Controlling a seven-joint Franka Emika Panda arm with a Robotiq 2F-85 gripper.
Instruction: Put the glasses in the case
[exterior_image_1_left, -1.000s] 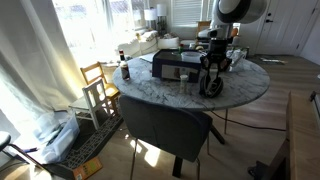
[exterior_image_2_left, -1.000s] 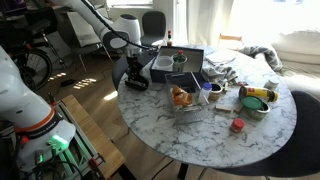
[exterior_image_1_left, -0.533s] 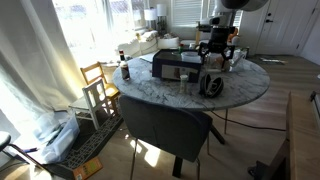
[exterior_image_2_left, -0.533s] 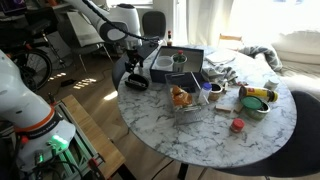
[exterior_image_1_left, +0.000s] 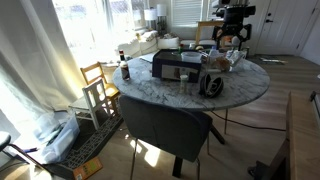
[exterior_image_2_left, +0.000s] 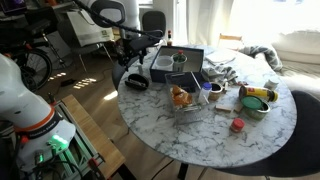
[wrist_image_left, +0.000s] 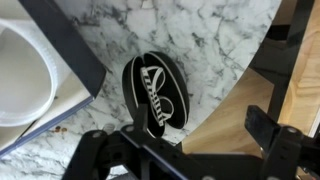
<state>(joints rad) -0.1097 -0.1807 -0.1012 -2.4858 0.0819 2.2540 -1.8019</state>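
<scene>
The black oval case (wrist_image_left: 176, 84) lies open on the marble table (wrist_image_left: 215, 40) near its edge, with the striped glasses (wrist_image_left: 157, 88) folded inside it. In both exterior views the case (exterior_image_1_left: 211, 84) (exterior_image_2_left: 136, 82) sits by the table rim, and the glasses in it are too small to make out there. My gripper (exterior_image_1_left: 232, 32) (exterior_image_2_left: 141, 46) hangs well above the case, apart from it. In the wrist view the gripper (wrist_image_left: 200, 124) is open, its dark fingers (wrist_image_left: 262, 124) spread wide with nothing between them.
A black box (exterior_image_1_left: 176, 66) (exterior_image_2_left: 181, 62) stands beside the case, its corner (wrist_image_left: 70, 45) close to it, with a white bowl (wrist_image_left: 20, 80) inside. A clear container of orange items (exterior_image_2_left: 183, 97), a bowl (exterior_image_2_left: 258, 101) and a red lid (exterior_image_2_left: 237, 126) lie farther off. A chair (exterior_image_1_left: 170, 126) stands at the table.
The gripper has opened, let go of the glasses in the case and risen up and sideways away from the table.
</scene>
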